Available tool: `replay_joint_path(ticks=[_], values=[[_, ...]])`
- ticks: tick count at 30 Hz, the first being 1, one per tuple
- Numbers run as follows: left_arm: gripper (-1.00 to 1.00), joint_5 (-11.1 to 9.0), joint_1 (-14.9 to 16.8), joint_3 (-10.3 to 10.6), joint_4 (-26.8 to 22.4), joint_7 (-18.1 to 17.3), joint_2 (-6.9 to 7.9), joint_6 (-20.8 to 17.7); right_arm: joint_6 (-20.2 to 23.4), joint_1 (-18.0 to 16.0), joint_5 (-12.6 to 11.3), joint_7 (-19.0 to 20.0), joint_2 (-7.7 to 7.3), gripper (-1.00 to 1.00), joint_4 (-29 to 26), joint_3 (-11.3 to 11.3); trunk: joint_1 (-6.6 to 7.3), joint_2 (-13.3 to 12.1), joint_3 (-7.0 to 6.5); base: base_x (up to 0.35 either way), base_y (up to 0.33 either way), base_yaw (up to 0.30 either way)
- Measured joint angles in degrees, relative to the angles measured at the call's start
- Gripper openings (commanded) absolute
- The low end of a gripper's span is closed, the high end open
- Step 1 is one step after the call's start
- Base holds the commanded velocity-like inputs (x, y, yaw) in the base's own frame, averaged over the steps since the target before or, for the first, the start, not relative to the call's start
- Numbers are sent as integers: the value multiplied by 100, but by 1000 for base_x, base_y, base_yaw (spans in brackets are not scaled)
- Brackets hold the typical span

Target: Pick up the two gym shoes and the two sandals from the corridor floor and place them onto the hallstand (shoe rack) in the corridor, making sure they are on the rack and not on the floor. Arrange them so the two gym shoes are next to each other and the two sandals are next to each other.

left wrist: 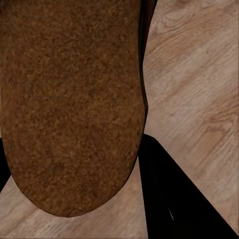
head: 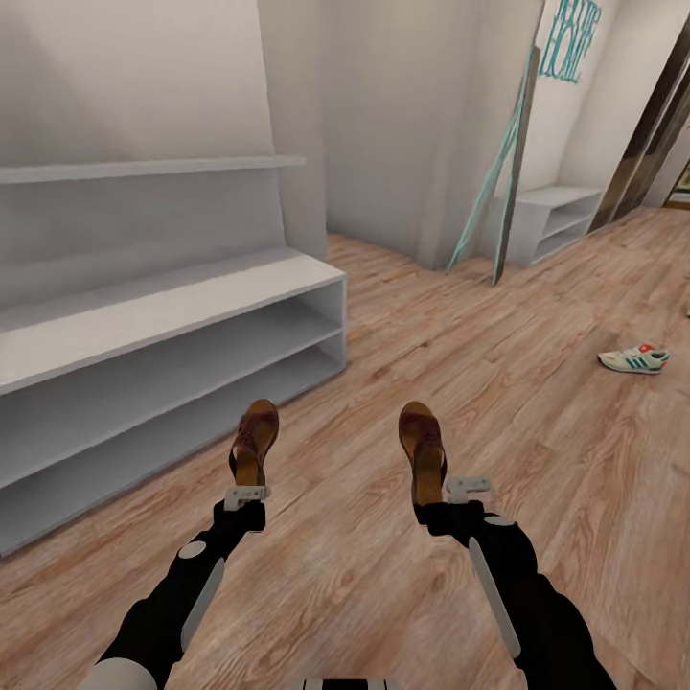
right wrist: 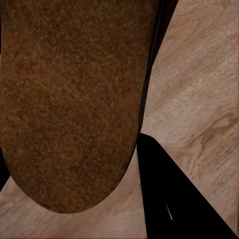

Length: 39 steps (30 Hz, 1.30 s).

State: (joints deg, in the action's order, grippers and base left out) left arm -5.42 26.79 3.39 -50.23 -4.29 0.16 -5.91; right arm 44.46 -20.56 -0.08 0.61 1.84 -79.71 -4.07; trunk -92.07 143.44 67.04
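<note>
Each of my grippers holds a brown sandal off the wood floor (head: 460, 316). My left gripper (head: 247, 484) is shut on the heel of one sandal (head: 255, 438), whose toe points away from me. The right gripper (head: 436, 491) is shut on the other sandal (head: 423, 448). In the wrist views the brown sole of the left sandal (left wrist: 69, 99) and of the right sandal (right wrist: 74, 99) looms close, with a dark finger (left wrist: 179, 199) beside the left one. One white and green gym shoe (head: 633, 359) lies on the floor at the far right. The white hallstand (head: 144, 316) stands at my left with its shelves bare.
A grey-white shelf (head: 144, 170) hangs above the hallstand. A teal frame (head: 494, 182) leans on the far wall beside a second small white rack (head: 556, 222). A dark door frame (head: 652, 125) stands at the far right. Open floor lies between me and the hallstand.
</note>
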Motion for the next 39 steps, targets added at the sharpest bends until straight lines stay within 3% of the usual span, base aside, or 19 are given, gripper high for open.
replay_joint_path(ticks=[10, 39], values=[[-100, 0, -2, -1, -2, 0, 0, -2, -3, 0, 3, 0, -2, -100, 1, 1, 0, 0, -33, 281, -144, 284], [-100, 0, -8, -1, -1, 0, 0, 6, -1, -2, 3, 0, 0, -100, -1, 1, -3, 0, -128, 8, -1, 285]])
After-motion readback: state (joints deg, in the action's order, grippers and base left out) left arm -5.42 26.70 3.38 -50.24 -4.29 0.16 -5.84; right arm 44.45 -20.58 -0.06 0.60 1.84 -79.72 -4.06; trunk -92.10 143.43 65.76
